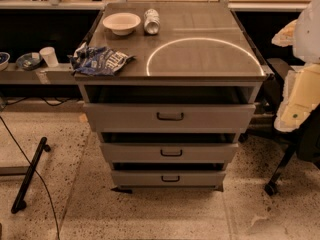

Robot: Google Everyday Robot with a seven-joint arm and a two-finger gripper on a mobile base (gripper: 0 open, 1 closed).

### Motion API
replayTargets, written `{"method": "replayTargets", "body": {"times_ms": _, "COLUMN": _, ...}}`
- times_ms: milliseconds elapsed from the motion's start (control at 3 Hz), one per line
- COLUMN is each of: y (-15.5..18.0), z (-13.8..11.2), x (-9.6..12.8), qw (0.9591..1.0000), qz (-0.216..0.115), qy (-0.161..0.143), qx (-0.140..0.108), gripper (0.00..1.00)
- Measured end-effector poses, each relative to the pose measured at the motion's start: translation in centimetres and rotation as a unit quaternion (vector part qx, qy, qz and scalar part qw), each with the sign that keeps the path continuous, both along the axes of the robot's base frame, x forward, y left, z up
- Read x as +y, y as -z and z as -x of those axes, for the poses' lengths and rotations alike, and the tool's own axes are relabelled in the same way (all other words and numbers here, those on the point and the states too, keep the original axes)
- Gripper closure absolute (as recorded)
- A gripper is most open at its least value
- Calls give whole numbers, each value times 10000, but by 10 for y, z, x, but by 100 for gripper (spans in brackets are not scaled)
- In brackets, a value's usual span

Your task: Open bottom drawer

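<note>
The grey metal cabinet stands at the centre with three drawers stacked. The bottom drawer is the narrowest and lowest, just above the floor, with a small dark loop handle at its centre. A dark gap shows above its front. The mid-sized drawer and the widest top drawer sit above it and stand further forward. My open right gripper is in view; white and cream parts of it and my arm show at the right edge, well away from the drawers.
On the cabinet top lie a white bowl, a tipped can and a blue chip bag. A black bar and a cable lie on the speckled floor at left. A dark wheeled leg stands at right.
</note>
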State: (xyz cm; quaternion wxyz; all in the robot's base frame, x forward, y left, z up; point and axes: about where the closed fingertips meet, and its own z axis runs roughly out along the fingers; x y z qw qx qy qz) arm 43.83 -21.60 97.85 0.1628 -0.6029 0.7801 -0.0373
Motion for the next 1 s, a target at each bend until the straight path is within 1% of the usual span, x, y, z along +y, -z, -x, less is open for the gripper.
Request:
{"method": "replayTargets", "body": {"times_ms": 333, "y": 1, "z": 0, "x": 0, "qw": 10000, "qz": -2, "qy": 9, "qx": -5, "gripper": 0}}
{"method": "replayTargets", "body": {"times_ms": 667, "y": 25, "z": 3, "x": -10, "qw": 9994, "qz": -61, "qy": 308, "qx": -133, "gripper": 0}}
{"method": "replayTargets", "body": {"times_ms": 1000, "y": 119, "z": 19, "x": -25, "qw": 9969, "qz": -587, "qy": 509, "qx": 119, "gripper": 0}}
